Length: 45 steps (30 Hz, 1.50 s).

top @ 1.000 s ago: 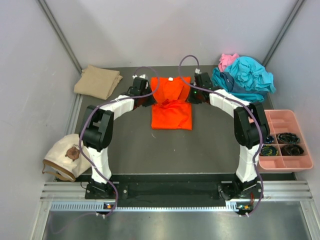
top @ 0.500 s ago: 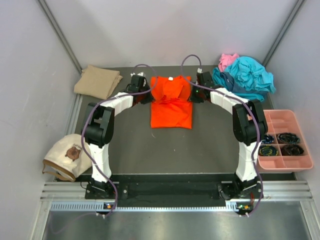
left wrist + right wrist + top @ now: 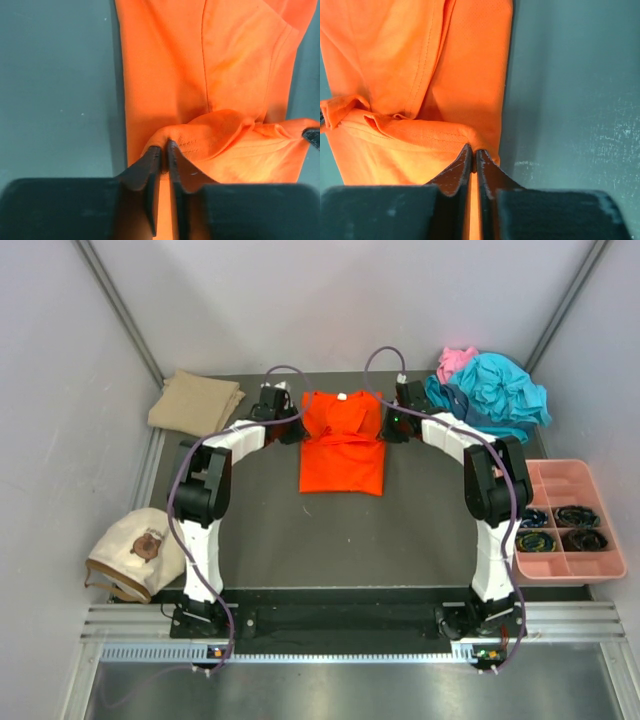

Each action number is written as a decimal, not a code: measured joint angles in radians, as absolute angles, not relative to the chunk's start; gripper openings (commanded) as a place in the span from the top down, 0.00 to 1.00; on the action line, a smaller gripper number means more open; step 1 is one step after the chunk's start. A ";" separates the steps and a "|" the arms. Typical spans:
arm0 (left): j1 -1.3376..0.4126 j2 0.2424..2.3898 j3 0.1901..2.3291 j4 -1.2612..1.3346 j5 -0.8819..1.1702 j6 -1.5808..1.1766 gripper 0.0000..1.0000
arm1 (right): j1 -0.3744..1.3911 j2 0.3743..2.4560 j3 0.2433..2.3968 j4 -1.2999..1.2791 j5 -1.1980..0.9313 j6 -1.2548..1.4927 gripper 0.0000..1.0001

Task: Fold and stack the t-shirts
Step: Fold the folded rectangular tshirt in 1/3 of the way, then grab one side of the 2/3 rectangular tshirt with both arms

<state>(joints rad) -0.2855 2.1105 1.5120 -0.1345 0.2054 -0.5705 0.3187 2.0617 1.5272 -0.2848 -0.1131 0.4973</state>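
The orange t-shirt (image 3: 342, 450) lies in the middle of the table, its near half folded back over the far half. My left gripper (image 3: 291, 426) sits at the shirt's left edge and pinches a bunched corner of orange cloth (image 3: 200, 130) between its tips (image 3: 164, 148). At the right edge my right gripper (image 3: 390, 426) is shut on the other folded corner (image 3: 472, 149). A folded tan t-shirt (image 3: 195, 402) rests at the back left. Teal t-shirts (image 3: 495, 395) and a pink one (image 3: 455, 360) are heaped at the back right.
A cream cap-like thing (image 3: 130, 555) lies at the left table edge. A pink compartment tray (image 3: 560, 480) with dark coiled items stands at the right edge. Grey walls close in the back and sides.
Both grippers have carried the shirt's corners a little farther toward the back, so the folded part now covers more of the upper shirt.
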 measured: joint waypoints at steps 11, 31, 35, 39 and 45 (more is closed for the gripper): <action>-0.276 2.128 1.545 -0.137 0.202 -0.574 0.01 | 0.316 2.045 1.522 -0.286 -0.044 0.478 0.36; -0.320 1.684 0.972 -0.026 0.183 -0.622 0.01 | 0.339 1.565 0.947 -0.226 -0.060 0.507 0.32; -0.352 1.658 0.857 0.015 0.194 -0.636 0.01 | 0.371 1.528 0.848 -0.208 -0.077 0.538 0.32; -0.351 1.640 0.822 0.056 0.190 -0.646 0.01 | 0.377 1.526 0.822 -0.176 -0.088 0.562 0.32; -0.350 1.639 0.809 0.086 0.186 -0.652 0.09 | 0.377 1.570 0.822 -0.090 -0.121 0.581 0.39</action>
